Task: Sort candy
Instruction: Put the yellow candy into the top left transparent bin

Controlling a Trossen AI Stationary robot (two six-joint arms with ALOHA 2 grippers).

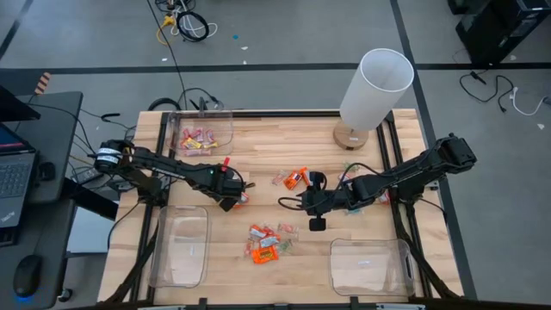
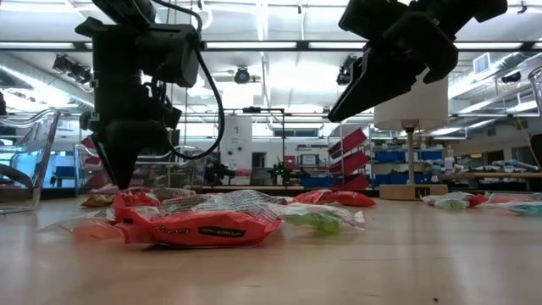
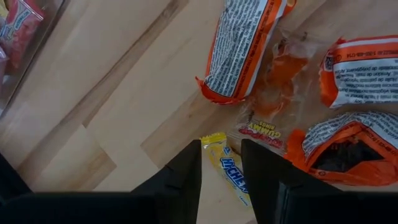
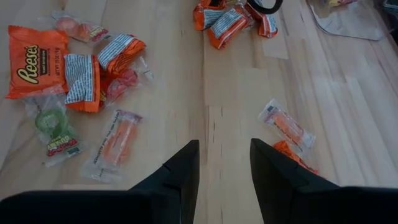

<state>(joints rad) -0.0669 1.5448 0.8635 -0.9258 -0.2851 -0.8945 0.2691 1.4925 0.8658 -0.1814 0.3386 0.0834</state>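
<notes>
Down at the wooden table, the left gripper has its two fingers spread around a yellow wrapped candy lying flat on the wood, not yet pinched, just beside orange Reese's packets. Over the table's middle the right gripper hangs above bare wood with its fingers apart, holding nothing. More candy lies in a loose heap toward the front, and a few pieces near the centre. Pink sweets sit in the clear bin at the back left; two other clear bins stand at the front corners.
</notes>
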